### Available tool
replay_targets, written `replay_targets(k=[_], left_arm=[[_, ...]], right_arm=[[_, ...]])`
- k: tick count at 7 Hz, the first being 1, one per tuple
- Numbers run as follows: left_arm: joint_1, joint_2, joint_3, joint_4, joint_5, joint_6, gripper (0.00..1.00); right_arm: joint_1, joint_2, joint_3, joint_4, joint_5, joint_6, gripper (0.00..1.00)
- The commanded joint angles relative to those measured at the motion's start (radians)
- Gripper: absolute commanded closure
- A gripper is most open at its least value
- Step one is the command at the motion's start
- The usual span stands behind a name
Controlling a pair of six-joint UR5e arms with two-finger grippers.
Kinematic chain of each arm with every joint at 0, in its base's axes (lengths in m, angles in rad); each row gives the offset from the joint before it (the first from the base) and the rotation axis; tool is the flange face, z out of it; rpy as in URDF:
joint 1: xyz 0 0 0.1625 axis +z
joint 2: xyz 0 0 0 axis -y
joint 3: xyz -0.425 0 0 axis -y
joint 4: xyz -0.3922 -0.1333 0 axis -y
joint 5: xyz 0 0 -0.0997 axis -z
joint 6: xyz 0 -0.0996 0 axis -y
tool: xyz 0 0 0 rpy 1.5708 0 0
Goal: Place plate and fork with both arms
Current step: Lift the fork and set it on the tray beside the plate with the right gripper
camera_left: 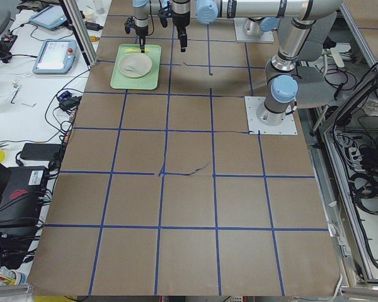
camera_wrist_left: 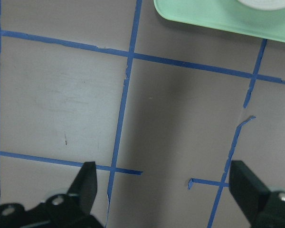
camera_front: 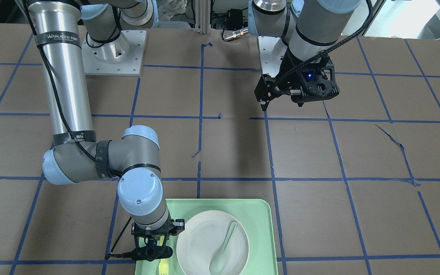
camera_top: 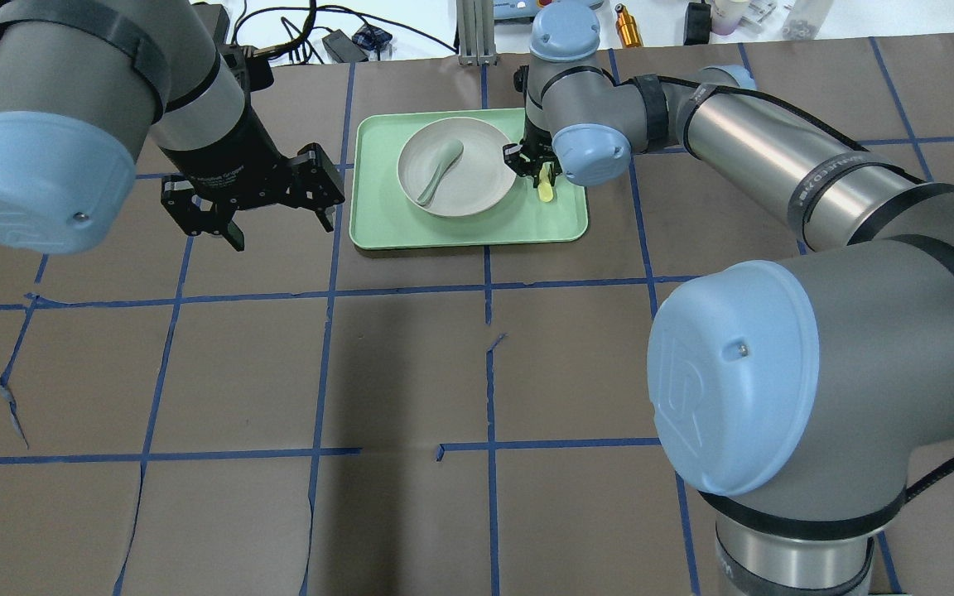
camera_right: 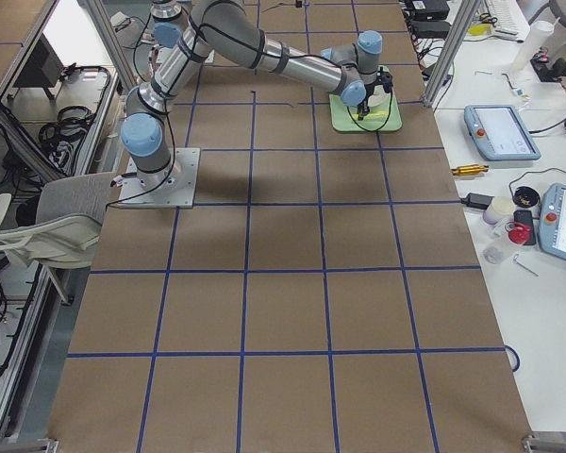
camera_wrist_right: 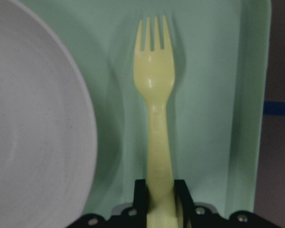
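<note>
Closest to us, our right gripper (camera_wrist_right: 159,187) pinches the fork (camera_wrist_right: 154,80) by its handle in the tray (camera_wrist_right: 213,95), just left of the plate (camera_wrist_right: 33,128). From the left wrist, our left gripper (camera_wrist_left: 162,175) hangs spread over the table (camera_wrist_left: 52,95). Overhead, a spoon (camera_top: 437,168) lies in the plate.

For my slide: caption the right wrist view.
Right gripper shut on the fork handle, over the tray, beside the plate.

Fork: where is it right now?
Overhead view: the fork is at the tray's right side, just right of the plate, handle pinched by the right gripper.
</note>
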Motion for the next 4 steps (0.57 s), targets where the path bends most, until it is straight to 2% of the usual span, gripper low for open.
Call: replay_targets(k=[1, 2, 4], left_arm=[[0.000, -0.001, -0.001, -0.001, -0.001, 0.000, 0.00], [0.000, -0.001, 0.001, 0.000, -0.001, 0.000, 0.00], [0.000, 0.000, 0.001, -0.004, 0.000, 0.000, 0.00]], right_arm=[[-0.010, -0.020, 0.010, 0.003, -0.010, -0.040, 0.00], [-0.025, -0.091, 0.022, 0.068, -0.014, -0.046, 0.00], [-0.071, -0.327, 0.046, 0.345, -0.014, -0.068, 0.00]])
